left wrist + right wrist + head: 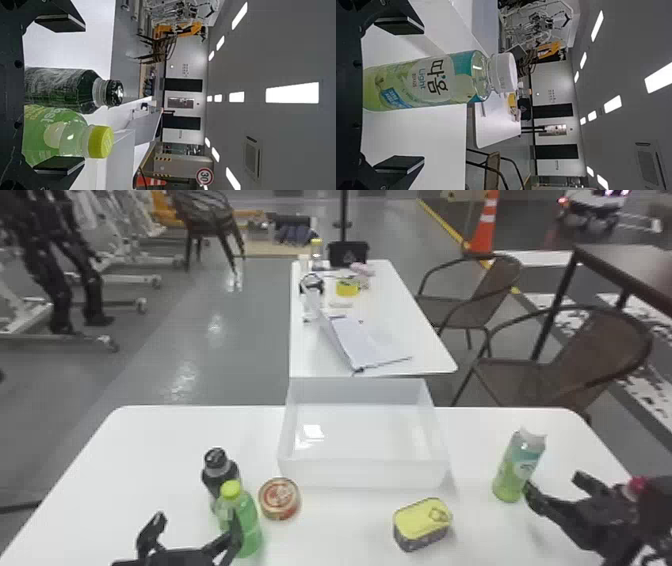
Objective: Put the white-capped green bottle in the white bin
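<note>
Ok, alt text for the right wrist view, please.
The white-capped green bottle stands on the white table, ungripped, before the right gripper, whose two fingers are open. Beyond are a second white table and a brown chair.

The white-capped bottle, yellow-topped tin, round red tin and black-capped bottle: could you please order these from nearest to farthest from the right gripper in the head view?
1. White-capped bottle, just left of the right gripper.
2. Yellow-topped tin, in front of the white bin.
3. Round red tin, by the bin's near left corner.
4. Black-capped bottle, farthest left, behind the yellow-capped bottle.
</note>
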`<action>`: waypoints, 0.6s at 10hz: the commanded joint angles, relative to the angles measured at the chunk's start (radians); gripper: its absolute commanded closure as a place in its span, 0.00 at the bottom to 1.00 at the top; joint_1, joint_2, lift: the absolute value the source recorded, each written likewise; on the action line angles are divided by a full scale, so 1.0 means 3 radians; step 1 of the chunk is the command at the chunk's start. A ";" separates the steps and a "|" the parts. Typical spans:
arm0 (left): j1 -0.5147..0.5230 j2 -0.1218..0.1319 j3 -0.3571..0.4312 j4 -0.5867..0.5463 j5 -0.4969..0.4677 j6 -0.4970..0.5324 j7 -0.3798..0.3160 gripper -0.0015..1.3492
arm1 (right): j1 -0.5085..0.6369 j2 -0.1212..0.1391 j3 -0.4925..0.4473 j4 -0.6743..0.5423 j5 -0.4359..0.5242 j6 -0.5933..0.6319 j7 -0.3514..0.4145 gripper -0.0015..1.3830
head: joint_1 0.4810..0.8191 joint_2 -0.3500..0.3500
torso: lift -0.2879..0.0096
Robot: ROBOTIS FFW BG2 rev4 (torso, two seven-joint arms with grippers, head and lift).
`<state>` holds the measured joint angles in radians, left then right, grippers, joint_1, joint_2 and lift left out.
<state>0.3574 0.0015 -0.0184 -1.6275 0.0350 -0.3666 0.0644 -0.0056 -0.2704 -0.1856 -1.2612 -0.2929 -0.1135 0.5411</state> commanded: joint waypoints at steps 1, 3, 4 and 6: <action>0.0000 -0.0014 0.0000 0.0000 0.0001 -0.0010 0.0000 0.09 | -0.0155 0.0007 0.0000 0.0098 0.0138 0.0031 0.0052 0.10 | 0.20 0.50 | 0.63; 0.0000 -0.0014 0.0005 0.0000 0.0006 -0.0015 0.0000 0.09 | -0.0314 0.0037 0.0010 0.0241 0.0281 0.0077 0.0196 0.10 | 0.20 0.50 | 0.63; 0.0005 -0.0014 0.0005 0.0005 0.0021 -0.0031 0.0000 0.09 | -0.0360 0.0068 0.0010 0.0267 0.0383 0.0118 0.0231 0.10 | 0.20 0.50 | 0.63; 0.0000 -0.0014 0.0005 0.0020 0.0027 -0.0041 0.0000 0.09 | -0.0457 0.0088 0.0010 0.0323 0.0562 0.0240 0.0298 0.10 | 0.20 0.50 | 0.63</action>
<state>0.3587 0.0015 -0.0160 -1.6235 0.0423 -0.3777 0.0644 -0.1328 -0.2453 -0.1825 -1.1709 -0.1422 -0.0539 0.6292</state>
